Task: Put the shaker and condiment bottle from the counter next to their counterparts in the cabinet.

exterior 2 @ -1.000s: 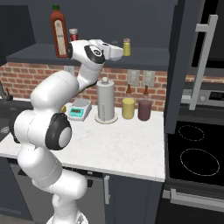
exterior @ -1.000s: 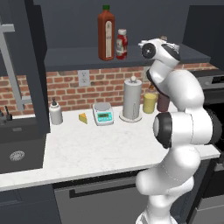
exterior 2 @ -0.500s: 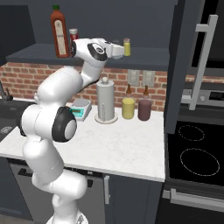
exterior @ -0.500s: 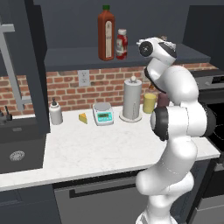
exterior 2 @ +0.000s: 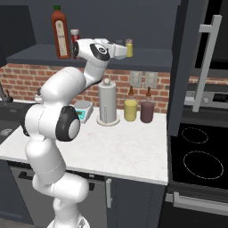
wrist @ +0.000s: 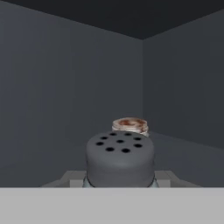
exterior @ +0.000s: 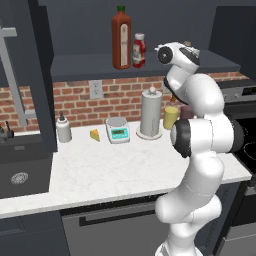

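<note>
- Gripper (exterior 2: pixel 121 50) closed on the shaker (wrist: pixel 120 158), held up at the cabinet (exterior 2: pixel 147 60) shelf
- Yellow shaker (exterior 2: pixel 129 47) seems just beyond it, partly hidden
- Condiment bottle (exterior: pixel 138 50) stands beside the tall red bottle (exterior: pixel 121 38)

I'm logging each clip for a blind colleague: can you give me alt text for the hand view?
A grey perforated shaker cap sits close up at the bottom centre, held in the shut end effector. Just behind it rises the top of another small shaker with a brownish lid, inside the dark grey cabinet, whose walls meet in a corner behind.
</note>
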Available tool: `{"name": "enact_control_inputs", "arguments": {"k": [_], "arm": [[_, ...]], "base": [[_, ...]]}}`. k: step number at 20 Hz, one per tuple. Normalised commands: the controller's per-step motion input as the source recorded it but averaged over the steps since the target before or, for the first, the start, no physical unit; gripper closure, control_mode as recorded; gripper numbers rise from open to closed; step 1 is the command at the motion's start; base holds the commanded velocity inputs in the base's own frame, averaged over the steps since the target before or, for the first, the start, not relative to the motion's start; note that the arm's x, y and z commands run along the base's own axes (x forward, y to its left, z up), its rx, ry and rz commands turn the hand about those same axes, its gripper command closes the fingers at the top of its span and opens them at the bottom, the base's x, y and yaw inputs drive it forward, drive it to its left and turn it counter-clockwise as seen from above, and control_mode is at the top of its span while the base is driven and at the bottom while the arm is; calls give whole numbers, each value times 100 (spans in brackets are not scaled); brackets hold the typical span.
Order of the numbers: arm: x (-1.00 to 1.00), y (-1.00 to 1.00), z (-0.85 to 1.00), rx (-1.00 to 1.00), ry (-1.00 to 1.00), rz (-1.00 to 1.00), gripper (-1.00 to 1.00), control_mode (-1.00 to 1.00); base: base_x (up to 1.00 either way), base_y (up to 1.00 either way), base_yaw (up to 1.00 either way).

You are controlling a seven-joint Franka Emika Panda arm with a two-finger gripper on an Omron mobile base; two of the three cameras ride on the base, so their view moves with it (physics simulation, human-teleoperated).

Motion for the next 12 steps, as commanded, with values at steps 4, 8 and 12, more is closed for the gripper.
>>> {"name": "enact_control_inputs", "arguments": {"k": [4, 8, 12], "arm": [[4, -1, -26, 0, -2, 0, 100, -100], [5, -4, -26, 0, -2, 0, -100, -100], [2, -1, -24, 0, -3, 0, -100, -100]], "base": [[0, 0, 0], [0, 0, 0], [0, 0, 0]]}}
